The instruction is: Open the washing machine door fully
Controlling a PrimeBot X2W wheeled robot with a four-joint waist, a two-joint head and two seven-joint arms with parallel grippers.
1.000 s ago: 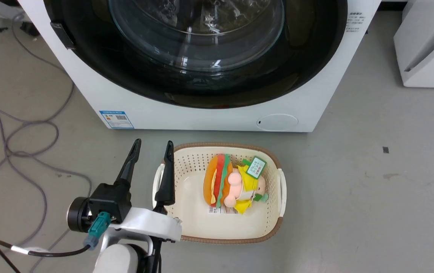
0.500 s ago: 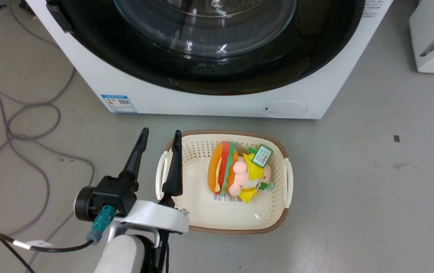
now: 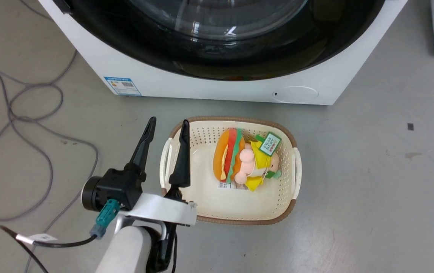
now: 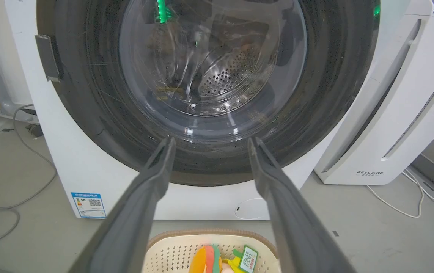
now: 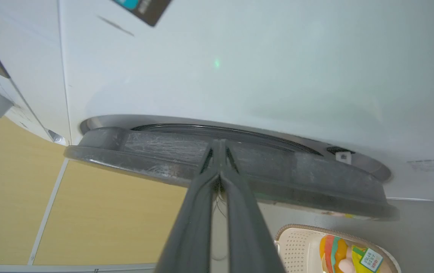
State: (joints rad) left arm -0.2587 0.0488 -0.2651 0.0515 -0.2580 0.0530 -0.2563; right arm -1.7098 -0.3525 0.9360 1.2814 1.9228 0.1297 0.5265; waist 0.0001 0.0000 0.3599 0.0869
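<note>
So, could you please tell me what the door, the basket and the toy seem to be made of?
The door: glossy black ring, probably plastic, around a clear dome that looks like glass; both throw sharp reflections. The basket: cream moulded plastic, by its even rows of holes, with a brown woven-looking rim. The toy: soft matte fabric, likely plush, by its rounded stuffed shapes.

Washing machine [image 3: 209,88]: white casing, with a blue label [image 3: 123,86] at its lower left and a white round filter cover [image 3: 295,94] at its lower right. Washing machine door [image 3: 224,57]: glossy black ring around clear glass. Behind the glass is a silvery drum [image 4: 232,72] dotted with holes.

In front of the washing machine:
- basket [image 3: 239,220]: cream, with dot-perforated walls and a brown rim
- plush toy [image 3: 239,159]: striped orange, red, green and yellow, with pink parts
- floor [image 3: 353,170]: plain grey

Right of the washing machine, an appliance [image 4: 399,125]: white with grey lettering.
</note>
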